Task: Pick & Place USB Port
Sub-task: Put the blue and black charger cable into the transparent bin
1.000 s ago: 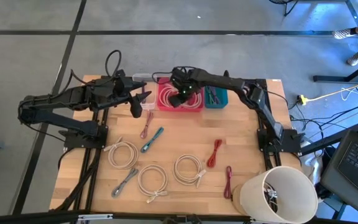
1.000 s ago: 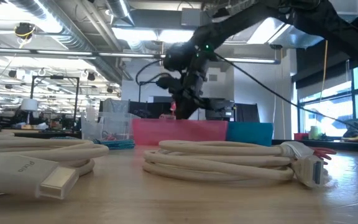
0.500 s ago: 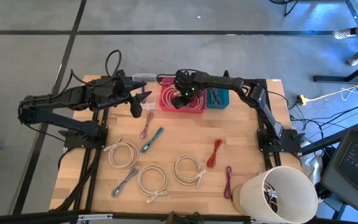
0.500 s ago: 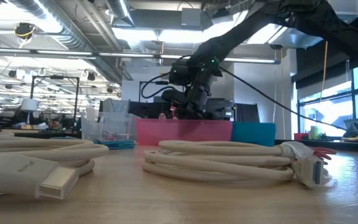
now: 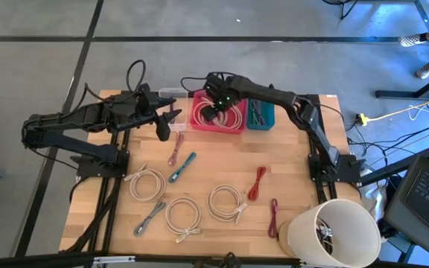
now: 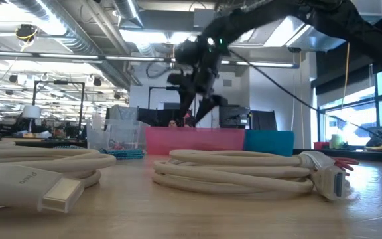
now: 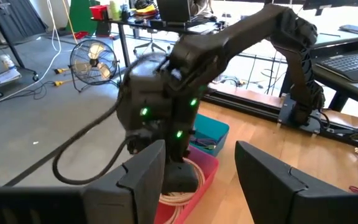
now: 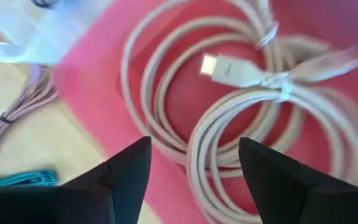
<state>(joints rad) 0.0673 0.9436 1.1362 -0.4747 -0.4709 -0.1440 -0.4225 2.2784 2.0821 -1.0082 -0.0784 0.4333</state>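
Note:
Two cream USB cable coils (image 8: 241, 130) lie in the pink bin (image 5: 196, 128) at the table's far edge, one plug (image 8: 225, 67) facing up. My right gripper (image 8: 194, 180) hangs open just above them, pointing steeply down, and touches nothing; the low view shows it (image 6: 197, 109) clear of the bin's rim (image 6: 191, 141). My left gripper (image 5: 168, 124) waits open and empty to the left of the bin. Three more cream coils (image 5: 182, 216) lie on the near half of the table.
A teal bin (image 5: 259, 115) holding cables stands right of the pink one. Red cables (image 5: 257, 182), a teal cable (image 5: 182, 167), a pink cable (image 5: 176, 149) and a grey one (image 5: 150, 218) lie loose on the wood. A white bucket (image 5: 334, 232) stands at the near right corner.
My right gripper dipped into the pink bin, then rose above it and opened its fingers. The cream coils stay lying in the bin below it.

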